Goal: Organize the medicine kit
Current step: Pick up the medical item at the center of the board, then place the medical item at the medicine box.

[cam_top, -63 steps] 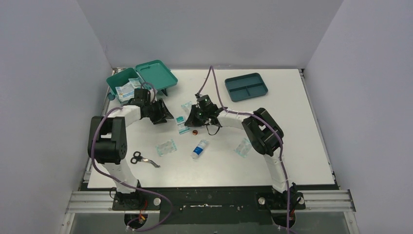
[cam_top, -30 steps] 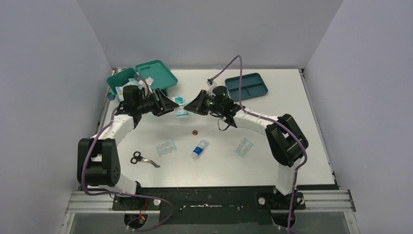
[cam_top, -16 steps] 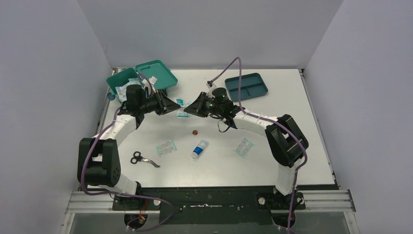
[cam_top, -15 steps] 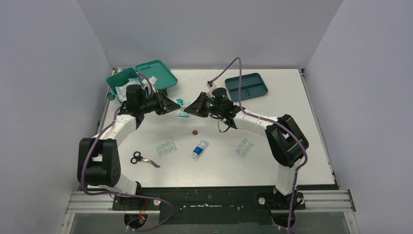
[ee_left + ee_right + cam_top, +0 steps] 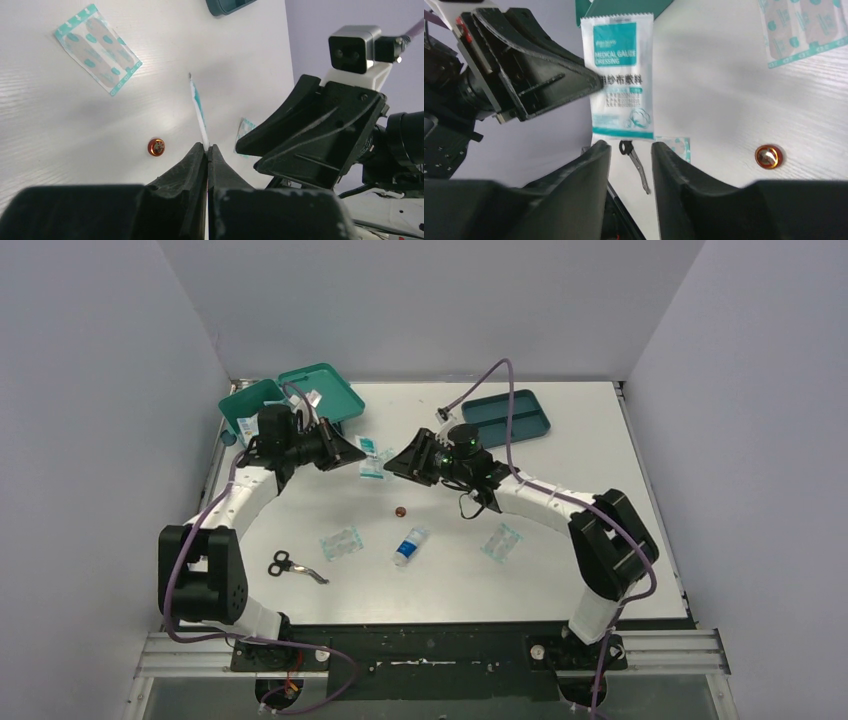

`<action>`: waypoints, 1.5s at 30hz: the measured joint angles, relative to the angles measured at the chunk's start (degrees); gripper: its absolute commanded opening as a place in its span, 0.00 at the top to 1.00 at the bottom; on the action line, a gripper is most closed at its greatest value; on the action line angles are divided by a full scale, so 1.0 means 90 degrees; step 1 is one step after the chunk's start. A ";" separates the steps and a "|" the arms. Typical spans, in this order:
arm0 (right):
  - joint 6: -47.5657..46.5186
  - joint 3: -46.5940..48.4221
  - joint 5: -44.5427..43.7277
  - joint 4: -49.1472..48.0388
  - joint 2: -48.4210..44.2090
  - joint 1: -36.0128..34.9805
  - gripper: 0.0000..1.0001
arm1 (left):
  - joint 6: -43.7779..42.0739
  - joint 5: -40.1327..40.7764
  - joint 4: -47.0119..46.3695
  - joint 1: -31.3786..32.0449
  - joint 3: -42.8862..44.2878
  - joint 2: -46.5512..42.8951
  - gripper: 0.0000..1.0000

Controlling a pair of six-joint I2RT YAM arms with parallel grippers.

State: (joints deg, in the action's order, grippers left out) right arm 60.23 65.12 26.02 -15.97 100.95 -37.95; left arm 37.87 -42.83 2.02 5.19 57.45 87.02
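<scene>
Medicine kit, teal-green rectangular plastic box (image 5: 243, 400), hinged lid open: far-left corner of white counter (image 5: 600, 490). Left claw (image 5: 350, 452): clamped tight on flat white-and-teal gauze sachet (image 5: 371, 457), held above counter. Right claw (image 5: 398, 462): jaws parted, just beside sachet, gripping nothing.

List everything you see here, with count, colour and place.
medicine kit: one, teal-green, lid open, far left corner
divided tray: one, dark teal, far, right of centre
gauze packet: one, white and teal, in the left arm's jaws
plaster sheets: three, teal-edged, near centre and near right
bottle: one, blue and white, lying near centre
disc: one, orange, centre
scissors: one, black-handled, near left
left arm: one, white and black, jaws shut on the gauze packet
right arm: one, white and black, jaws open
</scene>
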 measured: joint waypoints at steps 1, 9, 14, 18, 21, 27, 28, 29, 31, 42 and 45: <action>-0.0027 -0.0097 -0.0049 0.0056 -0.0131 0.0000 0.47 | -0.0090 0.0068 0.0112 -0.0002 0.0080 -0.0007 1.00; -0.0704 -0.0733 -0.0576 0.0959 -0.1401 -0.0257 0.00 | -0.0952 0.0612 0.1387 -0.0350 0.1188 -0.0015 1.00; -0.1098 -0.1324 -0.0906 0.1481 -0.2482 -0.0578 0.00 | -0.1333 0.0903 0.2025 -0.1025 0.1673 0.0027 1.00; -0.1195 -0.1693 -0.1078 0.1741 -0.3145 -0.0600 0.00 | -0.1627 0.1156 0.2484 -0.1622 0.2268 0.0257 1.00; -0.1224 -0.1819 -0.1166 0.1931 -0.3473 -0.0605 0.00 | -0.1819 0.1282 0.2691 -0.2042 0.2754 0.0554 1.00; -0.1268 -0.1882 -0.1212 0.2280 -0.3920 -0.0634 0.00 | -0.1991 0.1547 0.2839 -0.2526 0.3366 0.1406 1.00; -0.1285 -0.1882 -0.1226 0.2324 -0.3963 -0.0634 0.00 | -0.2011 0.1627 0.2888 -0.2545 0.3422 0.1552 1.00; -0.1309 -0.1875 -0.1246 0.2390 -0.3997 -0.0634 0.00 | -0.2042 0.1722 0.2943 -0.2548 0.3480 0.1690 1.00; -0.1372 -0.1804 -0.1299 0.2577 -0.4017 -0.0634 0.00 | -0.2110 0.1882 0.3094 -0.2545 0.3621 0.1938 1.00; -0.1574 -0.1387 -0.1418 0.2914 -0.4017 -0.0641 0.00 | -0.2450 0.2543 0.3587 -0.2533 0.4845 0.3055 1.00; -0.1625 -0.1326 -0.1421 0.2980 -0.4010 -0.0641 0.00 | -0.2450 0.2543 0.3548 -0.2533 0.4908 0.3157 1.00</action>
State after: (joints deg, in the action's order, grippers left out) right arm 45.60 53.19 13.23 10.85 64.86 -43.72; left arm 15.81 -19.94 33.95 -17.61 101.62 115.44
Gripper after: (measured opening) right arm 0.999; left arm 0.010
